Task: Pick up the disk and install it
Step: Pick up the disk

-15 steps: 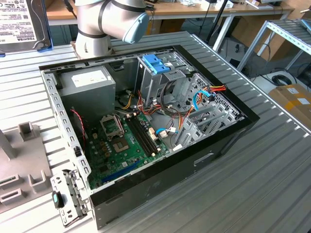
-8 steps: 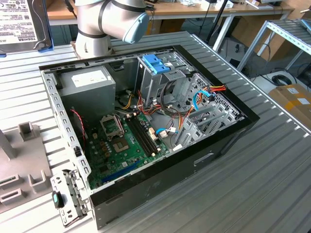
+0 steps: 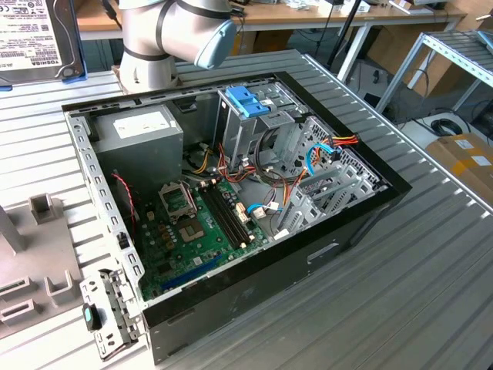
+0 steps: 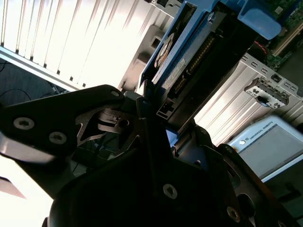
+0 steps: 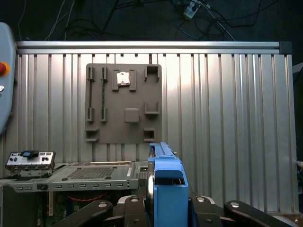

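The disk (image 3: 31, 35), at the upper edge of the exterior view's left, bears a white label with several rows of black print and barcodes; the lines are too fine to make out. In the second wrist view a narrow sticker (image 4: 173, 72) runs along the disk's side, its print illegible. The power supply (image 3: 139, 142) in the computer case has a white label on its top with small grey print, also too small to read. A cardboard box (image 3: 466, 162) at the exterior view's right carries a white sticker, unreadable. A grey box (image 4: 267, 144) in the second wrist view shows a maker's name in small capitals.
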Tool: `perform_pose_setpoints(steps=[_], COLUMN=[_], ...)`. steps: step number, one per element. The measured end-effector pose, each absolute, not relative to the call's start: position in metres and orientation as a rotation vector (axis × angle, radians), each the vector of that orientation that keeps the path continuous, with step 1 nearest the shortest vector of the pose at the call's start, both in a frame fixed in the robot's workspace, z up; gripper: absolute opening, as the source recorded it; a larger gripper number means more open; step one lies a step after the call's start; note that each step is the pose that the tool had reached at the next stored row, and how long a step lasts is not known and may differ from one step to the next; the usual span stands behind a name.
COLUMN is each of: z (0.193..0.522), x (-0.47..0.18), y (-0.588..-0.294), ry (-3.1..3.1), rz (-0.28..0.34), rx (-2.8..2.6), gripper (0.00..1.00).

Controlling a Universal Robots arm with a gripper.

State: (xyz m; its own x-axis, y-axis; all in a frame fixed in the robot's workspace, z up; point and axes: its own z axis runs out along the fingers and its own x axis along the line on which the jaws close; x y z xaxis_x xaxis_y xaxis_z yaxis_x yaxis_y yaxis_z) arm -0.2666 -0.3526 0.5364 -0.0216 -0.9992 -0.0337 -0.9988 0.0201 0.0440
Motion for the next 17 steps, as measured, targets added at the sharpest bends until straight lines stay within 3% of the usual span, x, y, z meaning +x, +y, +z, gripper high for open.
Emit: perform_pose_setpoints(steps=[17], z=[0.5361], x=[-0.2596], y=[-0.3527], ry=[-2.239], rz=[-0.086], rx=[2.193], gripper=[0.37])
